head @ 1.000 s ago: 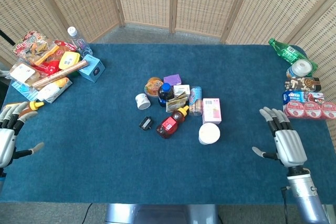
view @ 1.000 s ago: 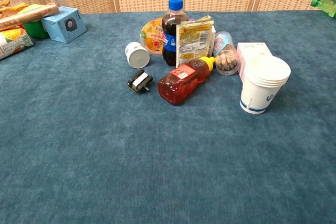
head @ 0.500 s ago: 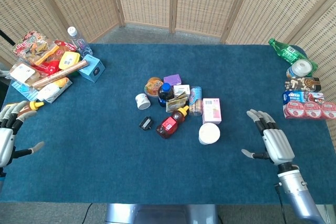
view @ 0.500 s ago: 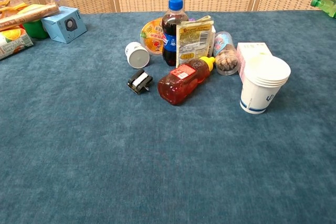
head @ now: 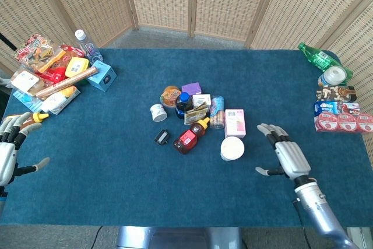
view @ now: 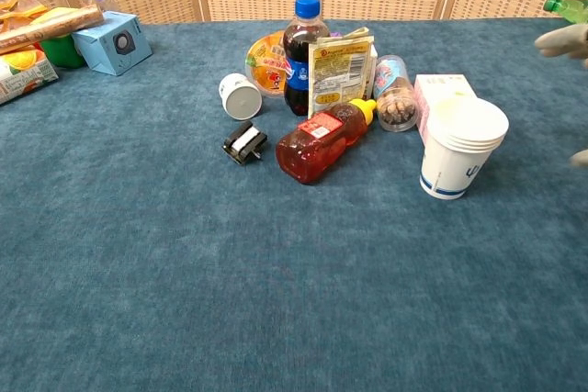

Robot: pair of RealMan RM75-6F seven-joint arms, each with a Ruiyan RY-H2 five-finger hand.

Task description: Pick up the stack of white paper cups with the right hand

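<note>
The stack of white paper cups [head: 232,148] stands upright on the blue table, at the right end of the central cluster; the chest view shows its blue-banded side [view: 460,147]. My right hand [head: 285,153] hovers open to the right of the stack, fingers spread, a short gap away from it. Only its fingertips [view: 562,39] enter the chest view at the right edge. My left hand [head: 10,144] is open at the far left edge of the table, away from the cups.
Touching the cups' far side is a pink box [head: 235,122]. Left of them lie a red sauce bottle [head: 191,135], a cola bottle [head: 183,104], a snack can [head: 217,112] and a small black item [head: 161,137]. Snack piles sit at the back left [head: 49,74] and right edge [head: 338,106].
My right hand has moved left across the table toward the cup stack, and its fingertips now enter the chest view. The cups and my left hand have not moved.
</note>
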